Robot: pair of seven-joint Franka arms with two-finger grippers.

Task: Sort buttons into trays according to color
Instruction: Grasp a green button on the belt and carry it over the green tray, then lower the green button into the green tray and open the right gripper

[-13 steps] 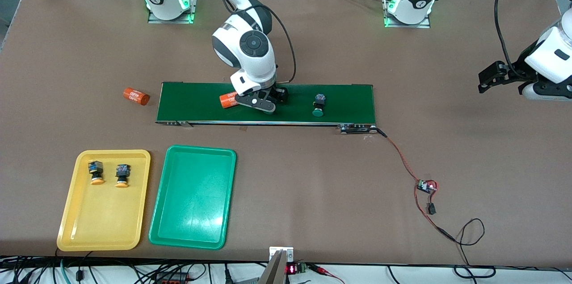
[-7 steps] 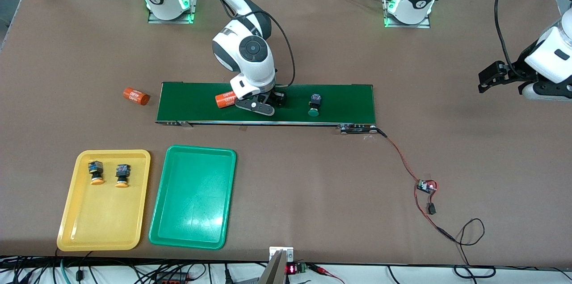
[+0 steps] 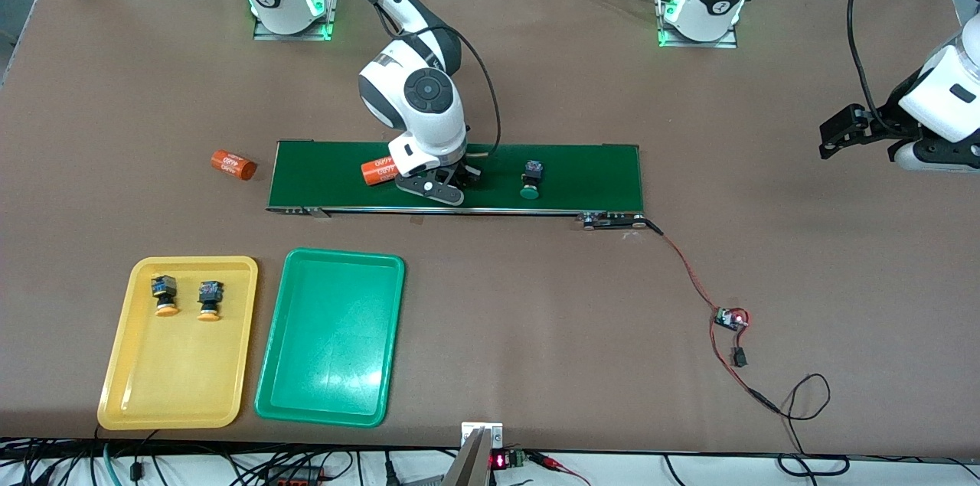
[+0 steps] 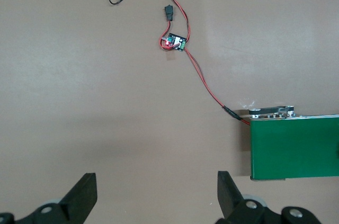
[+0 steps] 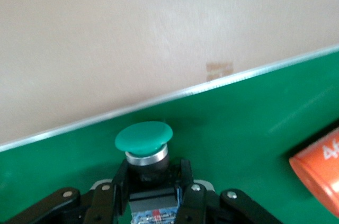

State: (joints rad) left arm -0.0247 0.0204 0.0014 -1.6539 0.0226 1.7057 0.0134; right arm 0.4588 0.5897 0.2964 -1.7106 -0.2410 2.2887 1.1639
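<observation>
Robotics lab: brown table (image 3: 536, 333), bolted arm bases, small conveyor belt (image 3: 589, 172), loose circuit board (image 3: 727, 318) wiring.

The table (image 3: 536, 333) is brown, the belt (image 3: 597, 172) dark green, one tray (image 3: 122, 386) yellow, the other tray (image 3: 329, 394) green, cylinders (image 3: 233, 164) orange with white print

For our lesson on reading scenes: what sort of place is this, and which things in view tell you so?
Probably a robotics lab or test bench: two arms bolted to a brown table, a small conveyor belt wired to a bare circuit board, and colour-coded trays, the yellow tray and the green tray.
</observation>
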